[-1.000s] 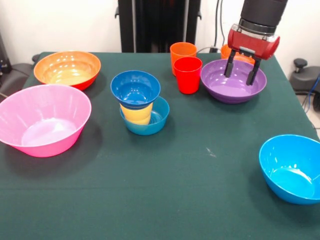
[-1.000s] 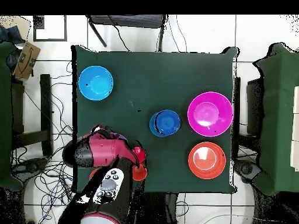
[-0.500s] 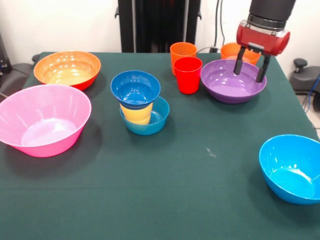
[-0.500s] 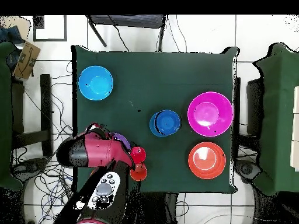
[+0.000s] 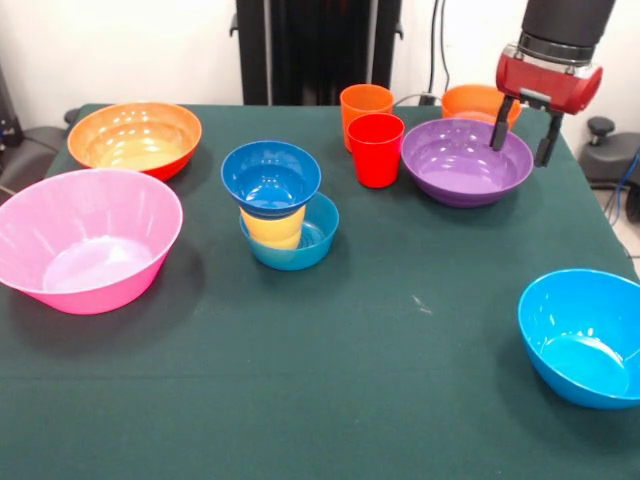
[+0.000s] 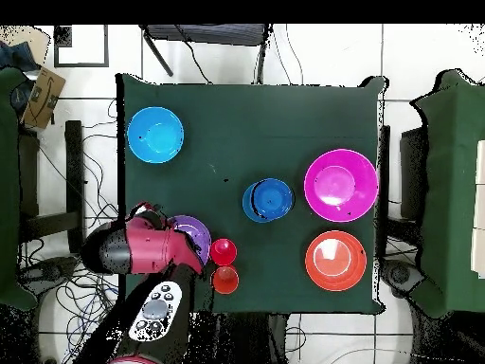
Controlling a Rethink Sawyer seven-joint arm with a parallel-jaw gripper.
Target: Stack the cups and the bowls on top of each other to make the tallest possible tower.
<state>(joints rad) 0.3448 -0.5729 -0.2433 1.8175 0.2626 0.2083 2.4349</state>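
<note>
The gripper (image 5: 527, 131), empty with fingers spread, hung over the purple bowl's (image 5: 462, 165) right rim near the table's (image 5: 330, 350) far right corner.

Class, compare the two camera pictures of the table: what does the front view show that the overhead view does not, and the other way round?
Only the front view shows the gripper with its jaws open, the small orange bowl behind the purple bowl, and the yellow cup in the tower. Only the overhead view shows the tiled floor around the table. Both show the pink bowl, the large orange bowl, the bright blue bowl and the red cup.
</note>
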